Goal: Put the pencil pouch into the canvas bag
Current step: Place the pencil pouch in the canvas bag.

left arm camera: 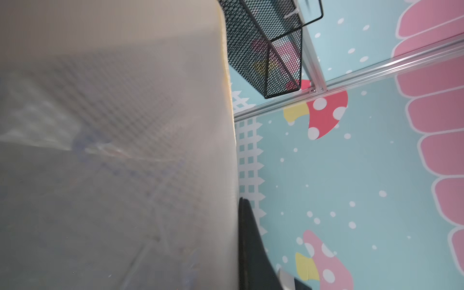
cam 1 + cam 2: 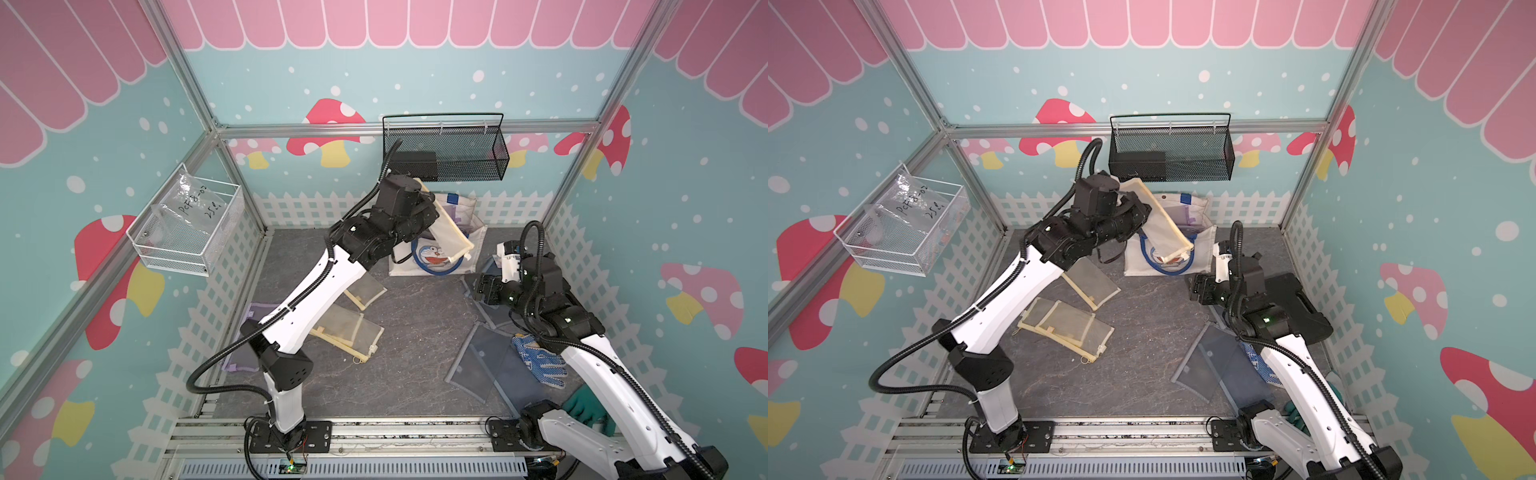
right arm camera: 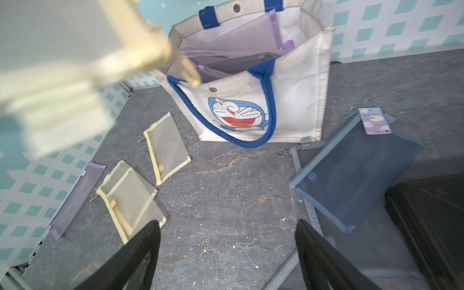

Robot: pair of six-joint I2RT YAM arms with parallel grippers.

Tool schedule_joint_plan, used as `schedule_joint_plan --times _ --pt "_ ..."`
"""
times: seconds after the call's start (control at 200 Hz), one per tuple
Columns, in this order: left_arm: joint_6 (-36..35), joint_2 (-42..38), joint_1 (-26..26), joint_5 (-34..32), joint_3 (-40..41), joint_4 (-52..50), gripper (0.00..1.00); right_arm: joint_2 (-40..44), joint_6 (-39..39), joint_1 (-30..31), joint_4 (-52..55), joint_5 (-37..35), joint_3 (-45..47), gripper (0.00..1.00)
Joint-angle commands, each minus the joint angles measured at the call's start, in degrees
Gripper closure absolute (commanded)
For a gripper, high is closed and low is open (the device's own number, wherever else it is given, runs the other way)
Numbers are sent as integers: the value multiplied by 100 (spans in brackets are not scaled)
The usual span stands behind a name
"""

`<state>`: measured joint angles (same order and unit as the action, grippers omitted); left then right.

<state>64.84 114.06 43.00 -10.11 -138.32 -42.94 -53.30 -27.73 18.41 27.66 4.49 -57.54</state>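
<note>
- My left gripper [image 2: 1133, 203] was clamped on a yellow-edged mesh pencil pouch [image 2: 1165, 222], hanging tilted over the canvas bag [image 2: 1200, 253].
- The canvas bag stood open at the back of the table [image 2: 1142, 332], purple pouches already inside.
- My right gripper [image 3: 227, 253] was spread wide, holding nothing, beside the bag.

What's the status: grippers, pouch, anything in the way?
Left gripper shut on yellow pouch, held tilted above the canvas bag. Right gripper open, empty, beside the bag. Bag mouth open, purple pouch already inside.
</note>
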Motion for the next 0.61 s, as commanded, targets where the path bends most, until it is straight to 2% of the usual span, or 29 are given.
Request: schedule_joint_plan --times 0.0,0.09,0.21,0.41,0.6 --pt "862 702 33 -481 -904 -267 100 359 171 -31 734 -662 -194 14" --pt "1382 1239 46 -783 -1448 -419 100 579 196 -29 927 -832 -228 14" --pt "2118 1514 26 -1219 -1374 -480 100 724 262 -31 1058 -867 -275 14" --pt "2190 1905 -91 -1555 -1431 314 100 695 487 -31 1132 -795 -400 14" --pt "2656 2040 -300 -1628 -1339 286 100 586 940 -33 1265 -913 -681 14"
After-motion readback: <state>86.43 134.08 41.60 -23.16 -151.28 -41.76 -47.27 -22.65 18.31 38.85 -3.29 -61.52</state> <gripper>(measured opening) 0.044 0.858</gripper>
